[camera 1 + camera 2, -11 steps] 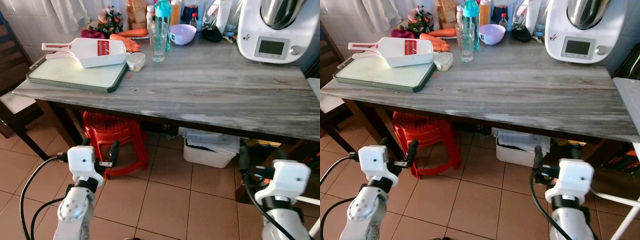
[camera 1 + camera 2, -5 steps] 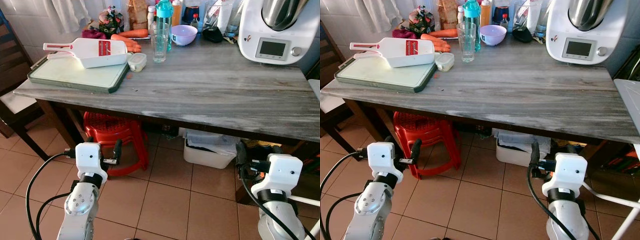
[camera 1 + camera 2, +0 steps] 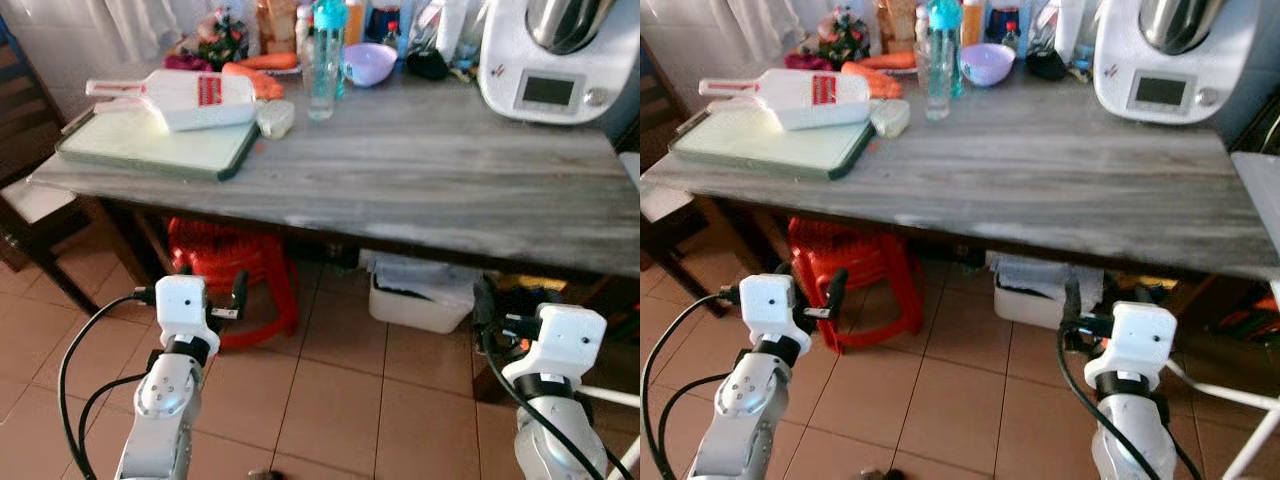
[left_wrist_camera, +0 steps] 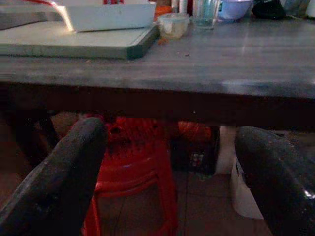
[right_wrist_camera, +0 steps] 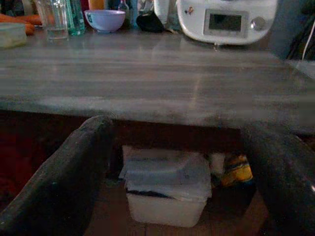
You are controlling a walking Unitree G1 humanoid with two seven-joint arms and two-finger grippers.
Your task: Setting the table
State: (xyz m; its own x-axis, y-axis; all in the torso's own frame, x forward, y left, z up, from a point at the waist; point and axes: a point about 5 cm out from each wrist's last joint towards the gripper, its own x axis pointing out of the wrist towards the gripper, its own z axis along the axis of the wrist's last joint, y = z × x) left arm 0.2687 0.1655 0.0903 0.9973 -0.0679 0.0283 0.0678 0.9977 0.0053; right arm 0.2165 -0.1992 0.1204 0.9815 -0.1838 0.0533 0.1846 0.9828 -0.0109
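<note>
A grey wooden table (image 3: 430, 170) stands in front of me. On its far side are a clear glass (image 3: 320, 90), a lavender bowl (image 3: 368, 62) and a teal bottle (image 3: 328, 20). Below the table's front edge, over the tiled floor, my left gripper (image 3: 200, 288) is held open with nothing between its fingers (image 4: 54, 187). My right gripper (image 3: 520, 315) hangs at about the same height on the right, also open and empty, its fingers (image 5: 64, 182) spread wide toward the table edge.
A green cutting board (image 3: 150, 145) with a white slicer (image 3: 195, 100) lies at the table's left end, beside a small lidded tub (image 3: 275, 118) and carrots (image 3: 262, 62). A white kitchen machine (image 3: 550, 60) stands back right. Under the table are a red stool (image 3: 235, 265) and a white bin (image 3: 420, 295). A dark chair (image 3: 25, 180) is at the left.
The whole picture has shifted a little and blurred, so the camera is moving. Both grippers stand slightly nearer the middle than a second ago, still open.
</note>
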